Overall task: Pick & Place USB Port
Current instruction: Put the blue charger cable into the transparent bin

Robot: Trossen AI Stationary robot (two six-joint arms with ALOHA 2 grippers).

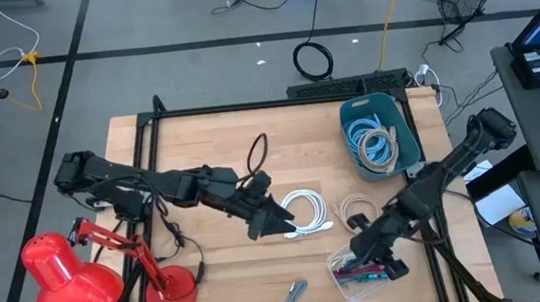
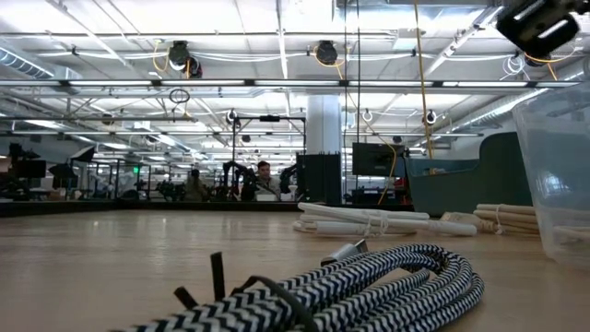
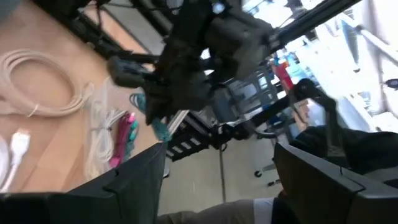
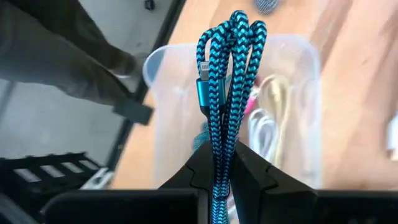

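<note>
- The right gripper (image 4: 225, 163) is pinching a folded blue-and-black braided cable (image 4: 227, 81), its loops standing up out of the pressed-together fingers, a metal plug end showing on one side.
- It hangs above a clear plastic tub (image 4: 298, 93) at the near right of the counter (image 1: 209, 147); the tub already holds a few cables, white and pink among them.
- My reading: the pick is done and the placing is in hand. Next the gripper needs to come down over the tub's mouth and let go so the bundle drops inside rather than across the rim.
- The left gripper (image 1: 280, 222) waits mid-counter with its fingers spread, holding nothing, just beside a coiled white cable (image 1: 308, 210).
- A teal bin (image 1: 381, 137) of coiled cables sits at the far right; a black-and-white braided cable (image 2: 369, 286) lies on the near edge.
</note>
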